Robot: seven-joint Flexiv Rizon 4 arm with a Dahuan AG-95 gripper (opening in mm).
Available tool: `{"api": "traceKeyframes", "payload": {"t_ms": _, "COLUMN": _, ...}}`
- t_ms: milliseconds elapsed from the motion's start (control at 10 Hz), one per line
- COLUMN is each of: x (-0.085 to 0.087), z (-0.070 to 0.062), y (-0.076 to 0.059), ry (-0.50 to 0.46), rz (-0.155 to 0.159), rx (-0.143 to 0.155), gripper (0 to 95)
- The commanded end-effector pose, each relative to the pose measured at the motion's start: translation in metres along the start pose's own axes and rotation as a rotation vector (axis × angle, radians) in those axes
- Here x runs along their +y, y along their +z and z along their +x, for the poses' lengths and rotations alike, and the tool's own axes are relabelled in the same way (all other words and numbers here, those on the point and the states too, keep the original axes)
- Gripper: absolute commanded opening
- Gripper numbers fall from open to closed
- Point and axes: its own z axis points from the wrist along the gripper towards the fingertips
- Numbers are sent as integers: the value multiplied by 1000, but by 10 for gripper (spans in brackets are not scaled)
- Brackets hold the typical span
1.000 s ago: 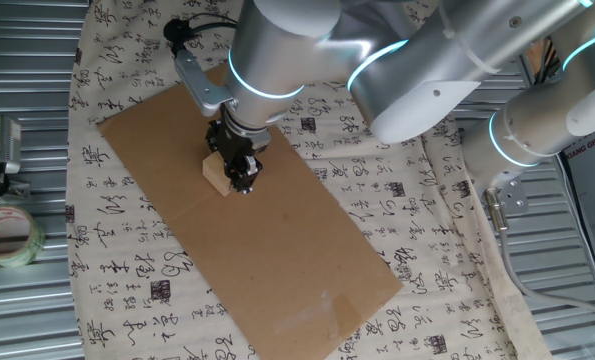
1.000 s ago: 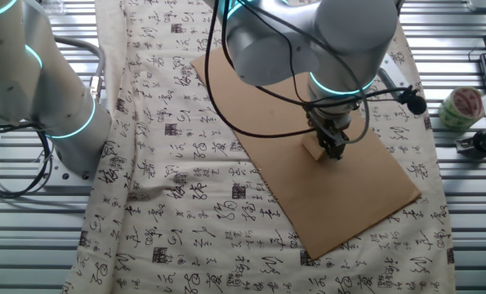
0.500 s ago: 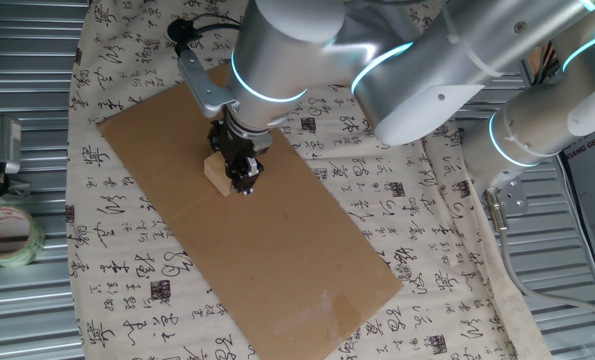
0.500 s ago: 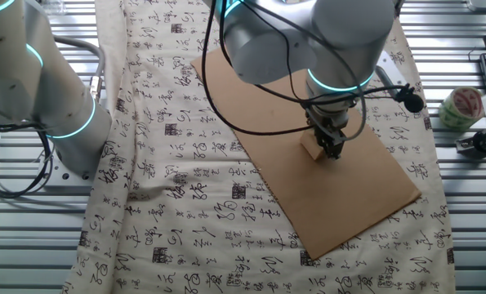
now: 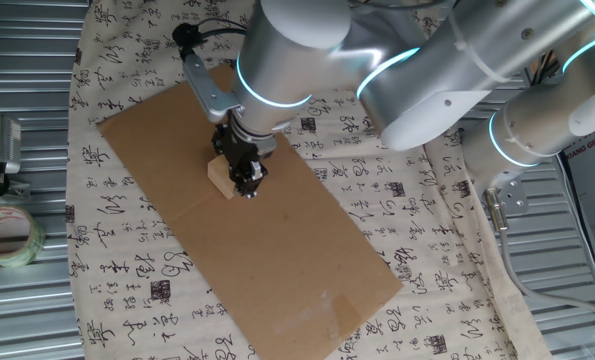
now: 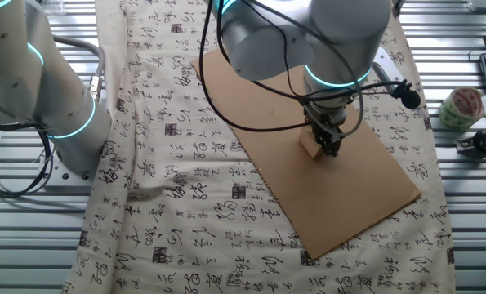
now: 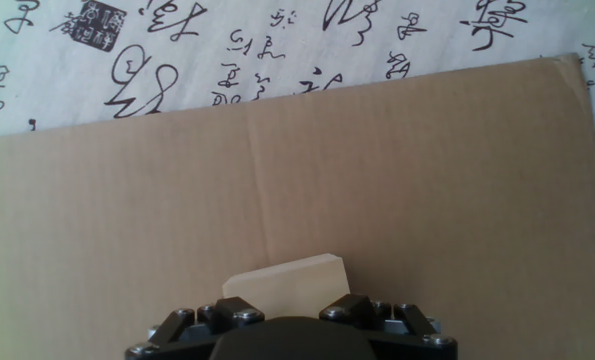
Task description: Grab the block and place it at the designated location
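Tape roll [image 5: 7, 236] sits far left on the metal slats, well apart from the work. Cardboard sheet [image 5: 307, 270] lies on the calligraphy cloth [image 5: 127, 280], running diagonally. Block [image 5: 218, 176] is at the sheet's upper middle, right at the gripper [image 5: 247, 182]; its tan face pokes out to the left of the fingertips. In the other fixed view the block [image 6: 310, 146] again shows just left of the gripper [image 6: 331, 147]. Hand view: block [image 7: 285, 277] sits directly under the gripper body, centred between the finger mounts.

Jaws look partly open around the block, likely clamped, though contact itself is hidden. Whether the block is resting on the sheet or lifted: cannot tell.

Black dot not visible in any view; possibly under the block or hand, so which way the place lies cannot be judged.
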Motion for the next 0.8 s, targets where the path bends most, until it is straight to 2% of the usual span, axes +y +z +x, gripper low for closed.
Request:
{"api": "traceKeyframes", "payload": {"t_ms": 100, "x": 3, "z": 1, "y": 2, "ry": 7, "rz": 11, "rx": -5, "gripper": 0}}
{"api": "traceKeyframes", "payload": {"t_ms": 800, "x": 4, "z": 0, "y": 1, "ry": 7, "rz": 9, "rx": -6, "gripper": 0}}
